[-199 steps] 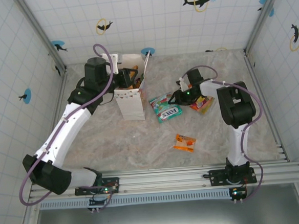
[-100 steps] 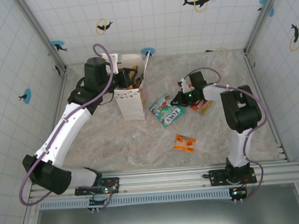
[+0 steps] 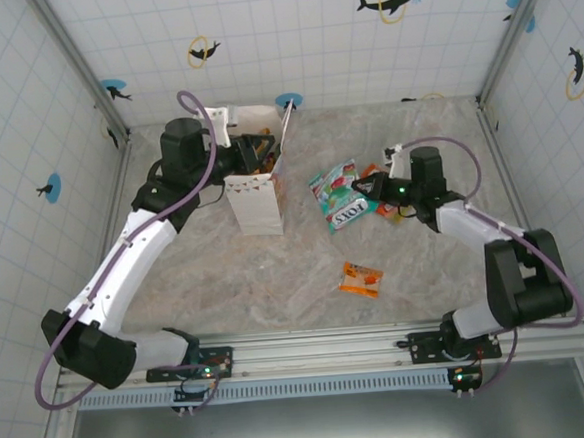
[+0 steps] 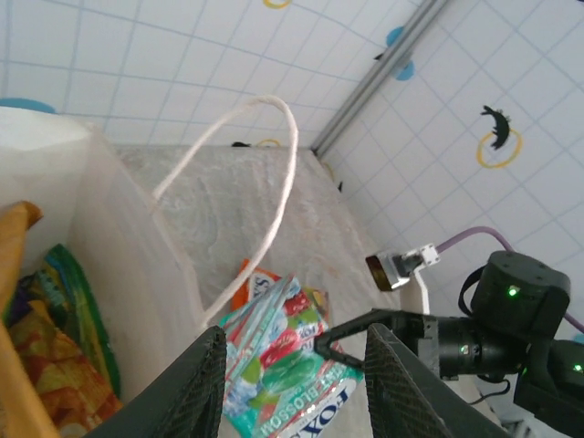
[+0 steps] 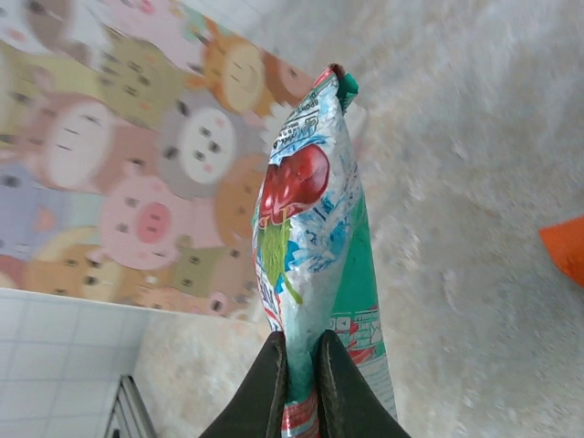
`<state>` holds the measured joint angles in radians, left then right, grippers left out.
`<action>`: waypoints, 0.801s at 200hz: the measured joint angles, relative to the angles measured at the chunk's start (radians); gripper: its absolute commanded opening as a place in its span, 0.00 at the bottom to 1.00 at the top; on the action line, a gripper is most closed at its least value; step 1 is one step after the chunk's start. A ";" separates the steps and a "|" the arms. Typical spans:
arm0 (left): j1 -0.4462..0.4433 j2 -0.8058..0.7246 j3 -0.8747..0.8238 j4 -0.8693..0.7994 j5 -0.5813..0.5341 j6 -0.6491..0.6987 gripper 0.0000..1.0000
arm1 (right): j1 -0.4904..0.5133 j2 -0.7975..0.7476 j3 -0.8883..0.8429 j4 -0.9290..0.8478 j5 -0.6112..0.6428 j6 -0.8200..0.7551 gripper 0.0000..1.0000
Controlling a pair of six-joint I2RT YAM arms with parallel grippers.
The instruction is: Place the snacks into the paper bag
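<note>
The white paper bag [image 3: 256, 203] with its cartoon-animal print stands upright at the back left, with several snacks [image 4: 50, 306] inside. My left gripper [image 3: 256, 149] hovers at the bag's mouth. Its fingers [image 4: 203, 388] stand apart with nothing between them. My right gripper [image 5: 299, 388] is shut on the right edge of the teal FOX'S packet [image 5: 310, 237], which hangs off the table right of the bag [image 5: 137, 137]. From above, the packet [image 3: 339, 198] sits just left of the right gripper [image 3: 372, 187]. A small orange packet [image 3: 360, 277] lies on the table further forward.
A red-yellow packet [image 3: 386, 210] lies on the marble tabletop [image 3: 276, 280] under the right gripper. The bag's thin white loop handle [image 4: 266, 173] arches up between my left gripper and the teal packet [image 4: 292, 365]. Tiled walls enclose the table on three sides.
The right gripper has shut on the teal packet, lifted it off the table and drawn it a little to the right as the arm swung outward. The left arm has barely shifted.
</note>
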<state>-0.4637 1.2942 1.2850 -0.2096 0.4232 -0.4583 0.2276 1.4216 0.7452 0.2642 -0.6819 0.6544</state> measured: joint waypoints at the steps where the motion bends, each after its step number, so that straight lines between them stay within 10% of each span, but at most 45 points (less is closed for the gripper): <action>1: 0.000 0.000 -0.002 0.002 0.002 -0.002 0.43 | 0.000 -0.003 -0.001 0.002 0.000 0.002 0.00; 160: -0.002 -0.023 -0.209 0.428 0.248 -0.321 0.46 | 0.051 -0.169 0.188 0.390 -0.042 0.431 0.00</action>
<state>-0.4652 1.2716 1.0756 0.2184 0.6716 -0.7792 0.2783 1.2522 0.9329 0.6544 -0.7235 1.0855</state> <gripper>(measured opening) 0.463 0.117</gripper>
